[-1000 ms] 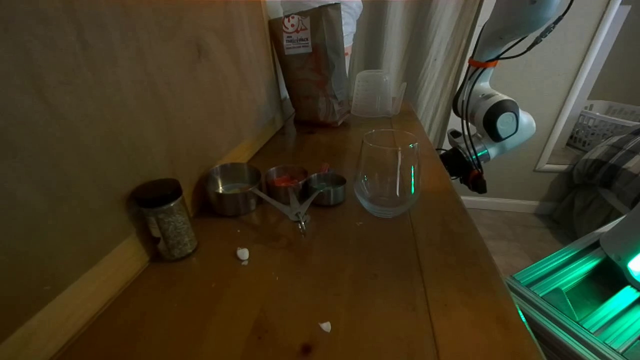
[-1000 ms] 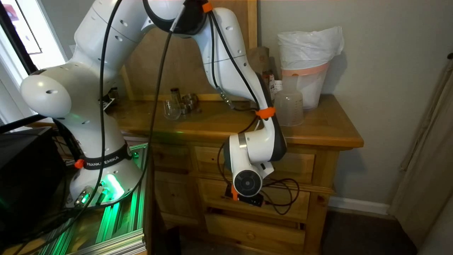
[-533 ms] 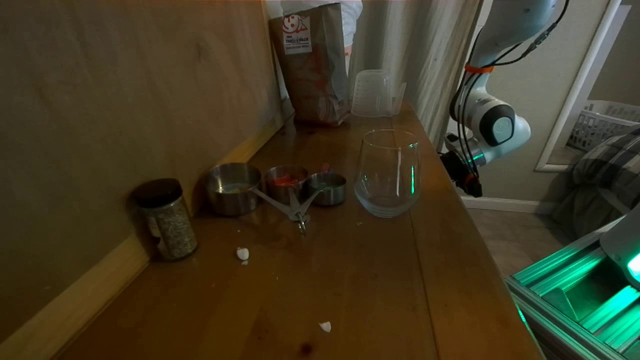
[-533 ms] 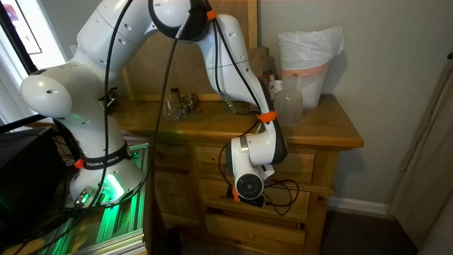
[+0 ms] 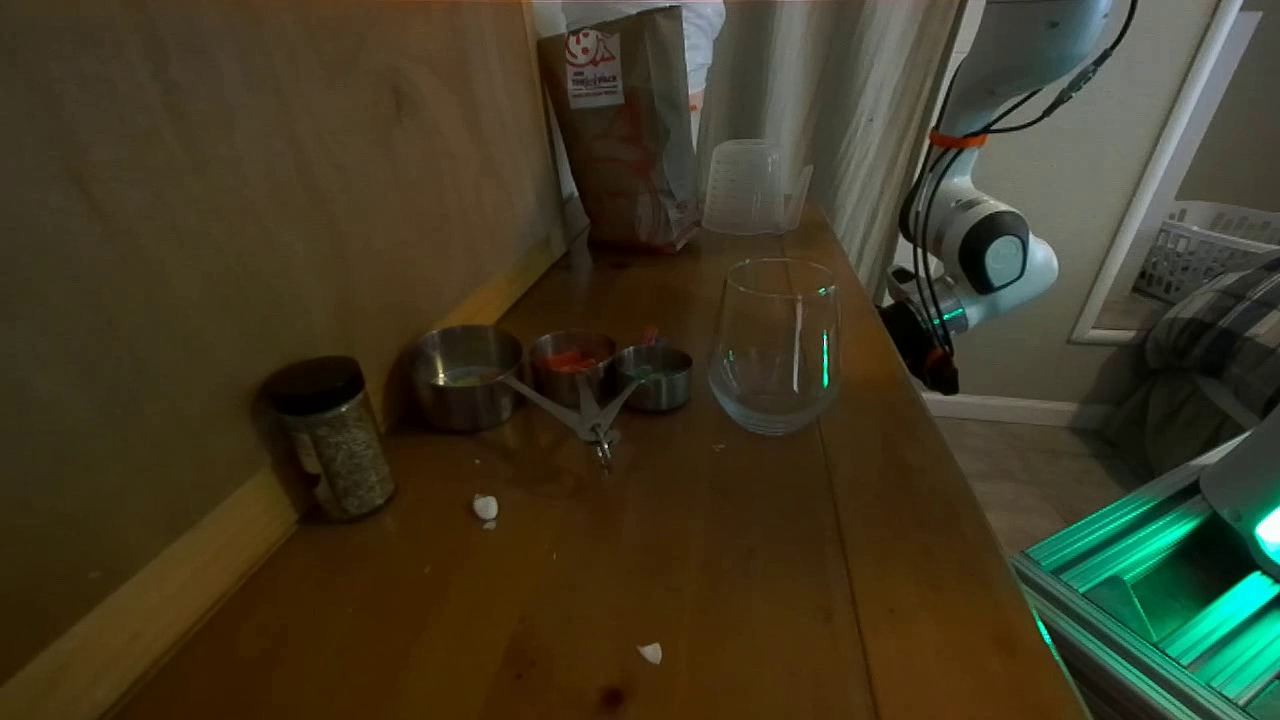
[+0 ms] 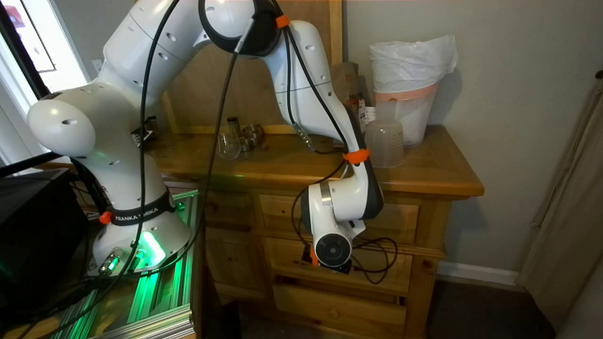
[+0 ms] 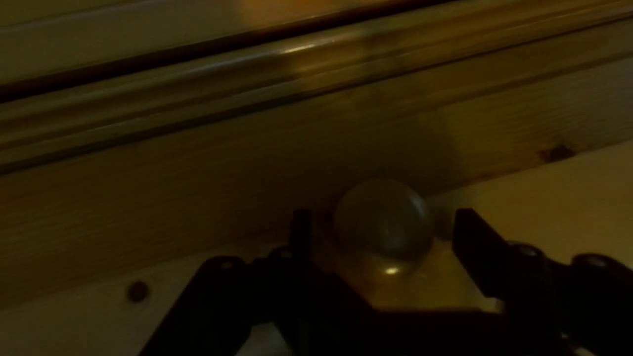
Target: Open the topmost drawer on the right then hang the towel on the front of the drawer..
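A big wooden chest of drawers point(image 6: 440, 162) fills the middle of an exterior view. A white robot arm point(image 6: 311, 110) bends down in front of it. The top drawer on the right point(image 6: 400, 221) is just under the flat top point(image 5: 700, 560) of the chest, and the arm hides part of it. The middle drawer point(image 6: 285, 256) is right below, and the end of the arm shows in front of it. The bottom drawer point(image 6: 301, 303) sticks out a bit, with a dark gap above it. On the flat top stands a bin point(image 6: 414, 113) with a white plastic bag point(image 6: 414, 66) puffing out of it. A brown paper bag point(image 5: 625, 140) is near, and beside it is a see-through plastic jug point(image 5: 740, 190). The black pincer point(image 7: 385, 227) has its two fingers point(image 7: 477, 257) spread apart. A clear glass point(image 5: 775, 350) stands upright. A jar point(image 5: 345, 460) with a dark lid point(image 5: 315, 385) stands by the wooden board point(image 5: 250, 150). Three metal cups point(image 5: 460, 405) sit between the jar and the glass, with something red in the middle one. In the wrist view, a round knob point(image 7: 383, 207) is between the fingers, with a thin gap on each side. Above the knob runs a long rounded strip point(image 7: 198, 84). Little white bits point(image 5: 486, 507) lie on the flat top.
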Available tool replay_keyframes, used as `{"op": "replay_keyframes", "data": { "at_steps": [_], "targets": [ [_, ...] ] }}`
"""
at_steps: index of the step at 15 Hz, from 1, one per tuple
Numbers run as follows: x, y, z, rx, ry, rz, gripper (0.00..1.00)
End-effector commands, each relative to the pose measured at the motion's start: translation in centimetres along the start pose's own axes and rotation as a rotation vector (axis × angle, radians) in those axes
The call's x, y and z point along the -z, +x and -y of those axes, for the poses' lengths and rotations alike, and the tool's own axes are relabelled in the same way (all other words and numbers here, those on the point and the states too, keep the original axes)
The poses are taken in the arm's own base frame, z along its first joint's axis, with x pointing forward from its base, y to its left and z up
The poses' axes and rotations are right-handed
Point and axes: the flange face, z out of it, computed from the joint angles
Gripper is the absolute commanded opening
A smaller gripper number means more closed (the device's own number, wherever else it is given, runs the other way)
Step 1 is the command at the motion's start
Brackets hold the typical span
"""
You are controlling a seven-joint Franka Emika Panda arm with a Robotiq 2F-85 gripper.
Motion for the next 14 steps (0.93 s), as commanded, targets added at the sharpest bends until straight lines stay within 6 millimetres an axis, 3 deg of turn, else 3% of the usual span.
{"op": "replay_keyframes", "data": {
  "at_steps": [1,4,10,14],
  "targets": [
    [-0.3,-0.2,-0.5,0.007,-0.018,-0.024,0.44],
    [-0.2,-0.3,-0.5,0.006,-0.023,-0.023,0.25],
    [1.5,-0.9,-0.3,-0.005,-0.046,-0.003,0.25],
    [4.1,-1.6,0.3,-0.014,-0.078,-0.001,0.25]
  ]
}}
